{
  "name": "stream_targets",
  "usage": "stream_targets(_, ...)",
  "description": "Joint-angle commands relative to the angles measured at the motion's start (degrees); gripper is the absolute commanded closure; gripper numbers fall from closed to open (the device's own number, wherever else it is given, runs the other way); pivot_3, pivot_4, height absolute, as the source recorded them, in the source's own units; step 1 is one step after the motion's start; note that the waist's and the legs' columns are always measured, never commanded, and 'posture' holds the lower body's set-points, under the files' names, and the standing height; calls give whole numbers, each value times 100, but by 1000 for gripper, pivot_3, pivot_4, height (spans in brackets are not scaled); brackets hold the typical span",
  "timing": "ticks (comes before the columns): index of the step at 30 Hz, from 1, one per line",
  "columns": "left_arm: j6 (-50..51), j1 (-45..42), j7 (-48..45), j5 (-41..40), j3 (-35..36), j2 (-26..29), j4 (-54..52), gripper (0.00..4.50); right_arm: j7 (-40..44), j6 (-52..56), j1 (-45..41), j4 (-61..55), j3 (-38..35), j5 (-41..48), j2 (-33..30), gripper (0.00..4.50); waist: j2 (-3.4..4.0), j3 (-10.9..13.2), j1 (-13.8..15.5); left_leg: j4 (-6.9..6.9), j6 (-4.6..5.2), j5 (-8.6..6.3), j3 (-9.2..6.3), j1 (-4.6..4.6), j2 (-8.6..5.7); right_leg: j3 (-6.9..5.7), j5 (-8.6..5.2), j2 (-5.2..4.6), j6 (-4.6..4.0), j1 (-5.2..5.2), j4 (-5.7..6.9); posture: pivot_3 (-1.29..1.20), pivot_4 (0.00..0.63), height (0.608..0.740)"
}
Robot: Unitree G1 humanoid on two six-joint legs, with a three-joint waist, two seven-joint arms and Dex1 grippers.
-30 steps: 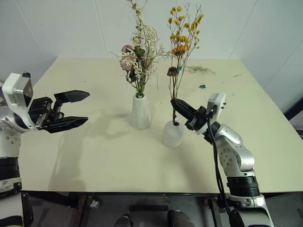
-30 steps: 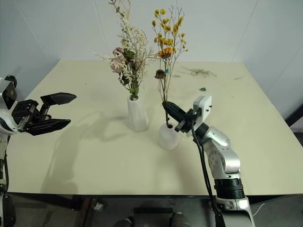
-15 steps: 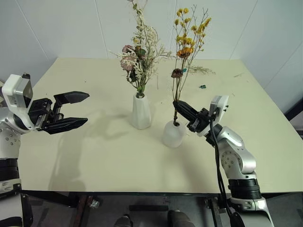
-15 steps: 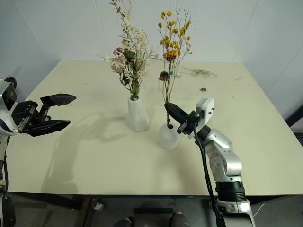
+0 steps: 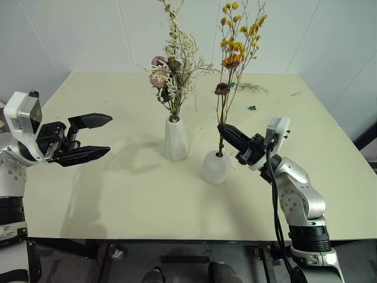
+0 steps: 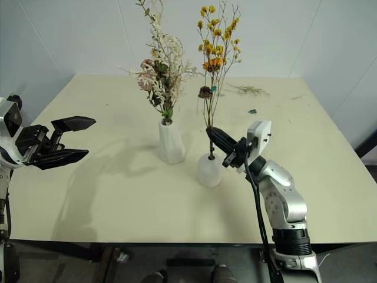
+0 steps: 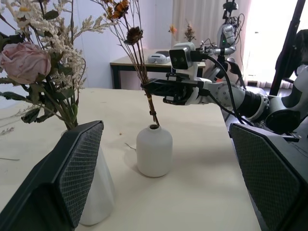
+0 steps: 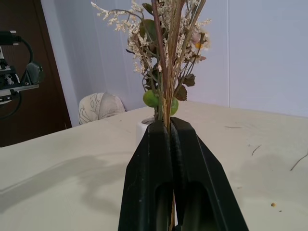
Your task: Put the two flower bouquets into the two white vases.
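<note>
The tall cone-shaped white vase stands mid-table and holds the pink and white bouquet. To its right is the round white vase. The yellow-orange sprig stands in this vase, its stems down in the mouth. My right gripper is shut on those stems just above the mouth, as the right wrist view shows with the stems between the closed fingers. My left gripper hovers open and empty over the table's left side, pointing toward the vases.
Loose dried twigs and a small green scrap lie at the table's back right. The pale table has bare room in front of and left of the vases. White walls stand close behind it.
The yellow sprig's top has swung a little to the right and stands more upright, still in my right gripper's hold. The left gripper has not moved.
</note>
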Motion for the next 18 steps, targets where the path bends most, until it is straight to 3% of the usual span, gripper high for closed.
stream_targets(1, -39, -90, -235, -33, 38, 5, -105, 0, -18, -26, 7, -194, -102, 91, -65, 4472, 0, 0, -2, 0, 0, 0, 0, 0, 0, 0, 0, 0, 0, 0, 0, 0, 150, 740)
stream_targets(18, -37, -141, -207, -26, 31, -13, -88, 0, 201, -546, -183, 815, 66, -167, 147, 4472, 0, 0, -1, 0, 0, 0, 0, 2, 0, 0, 0, 0, 0, 1, 0, 0, 150, 740)
